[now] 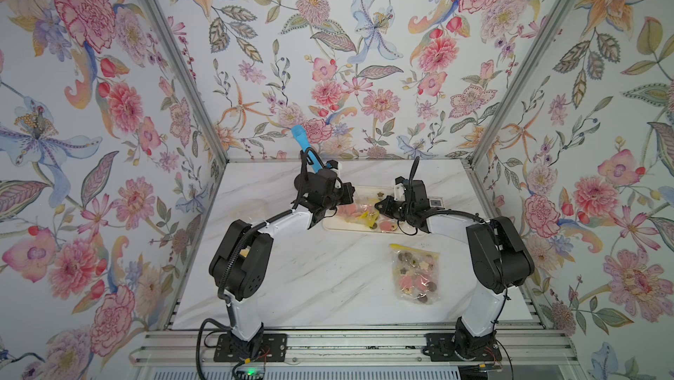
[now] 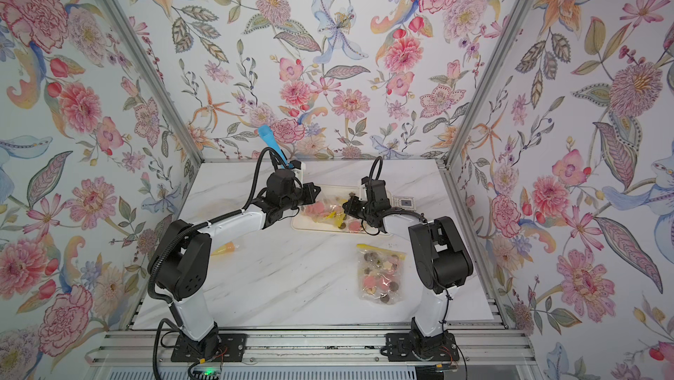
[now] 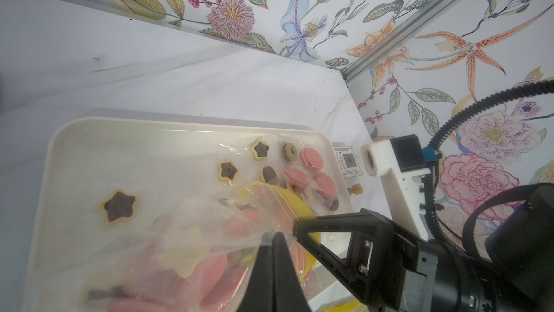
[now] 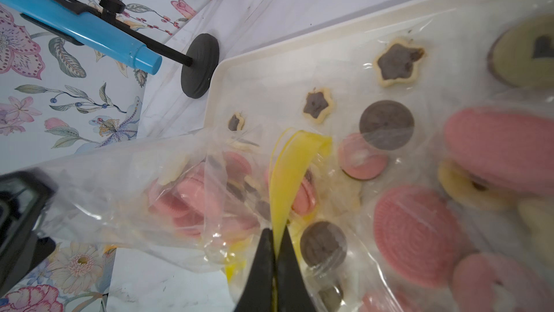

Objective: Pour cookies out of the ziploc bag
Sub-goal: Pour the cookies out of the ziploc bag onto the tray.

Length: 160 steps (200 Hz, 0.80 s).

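1. Toward the left of the marble table (image 2: 273,287), a yellow cone-shaped piece (image 2: 226,248) lies beside the left arm's elbow, well apart from the tray
2. The left gripper (image 3: 272,237) has its jaws pressed together on the clear plastic of the ziploc bag (image 3: 195,235), above the tray's left end
3. The bag hangs between the two grippers over the cream tray (image 3: 120,120)
4. The cookies (image 3: 120,207) are split: dark-centred stars lie on the tray floor, pink and brown rounds sit near its right end, some under clear plastic, and more pink rounds are inside the held bag
5. The right gripper (image 4: 274,232) pinches the bag's yellow zip strip (image 4: 290,169), which parts into a loop above its tips
6. A second ziploc bag (image 1: 415,274), full of cookies, lies flat on the table near the right arm, apart from the tray
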{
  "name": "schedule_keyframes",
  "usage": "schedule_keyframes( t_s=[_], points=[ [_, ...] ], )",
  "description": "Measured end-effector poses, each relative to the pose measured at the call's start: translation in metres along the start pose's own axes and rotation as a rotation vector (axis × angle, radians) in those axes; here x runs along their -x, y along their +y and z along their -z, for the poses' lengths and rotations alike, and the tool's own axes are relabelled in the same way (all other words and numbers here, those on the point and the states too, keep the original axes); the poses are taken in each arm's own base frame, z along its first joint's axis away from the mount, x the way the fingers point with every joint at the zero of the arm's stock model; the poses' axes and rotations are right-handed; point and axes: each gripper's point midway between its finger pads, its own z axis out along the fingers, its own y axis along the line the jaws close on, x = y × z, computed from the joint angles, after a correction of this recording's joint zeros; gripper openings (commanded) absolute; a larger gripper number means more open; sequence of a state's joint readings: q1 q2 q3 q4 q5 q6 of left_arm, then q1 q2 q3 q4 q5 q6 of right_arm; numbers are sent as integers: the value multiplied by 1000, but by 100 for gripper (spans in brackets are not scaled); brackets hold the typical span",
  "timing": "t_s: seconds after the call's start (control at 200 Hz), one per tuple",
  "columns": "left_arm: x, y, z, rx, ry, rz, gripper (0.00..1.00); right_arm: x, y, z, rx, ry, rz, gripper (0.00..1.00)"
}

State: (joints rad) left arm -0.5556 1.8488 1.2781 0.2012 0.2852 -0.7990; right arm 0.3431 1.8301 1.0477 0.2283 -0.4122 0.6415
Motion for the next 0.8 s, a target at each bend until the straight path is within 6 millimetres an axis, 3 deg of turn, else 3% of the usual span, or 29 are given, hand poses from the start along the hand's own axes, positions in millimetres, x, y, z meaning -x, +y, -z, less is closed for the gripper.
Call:
schedule_keyframes(
  t_s=[0.375,0.615,0.801],
  points=[
    [8,-24,-18,-28,1,-17,0,8,-24,18,-32,-27,-31,0],
    [40,-39,-13,1,-32,-92,0,2,-4,15,36,7,-11,0],
    [45,-28,-10,39,-30,-117,0,4,16,-1,74,26,18,0]
  ],
)
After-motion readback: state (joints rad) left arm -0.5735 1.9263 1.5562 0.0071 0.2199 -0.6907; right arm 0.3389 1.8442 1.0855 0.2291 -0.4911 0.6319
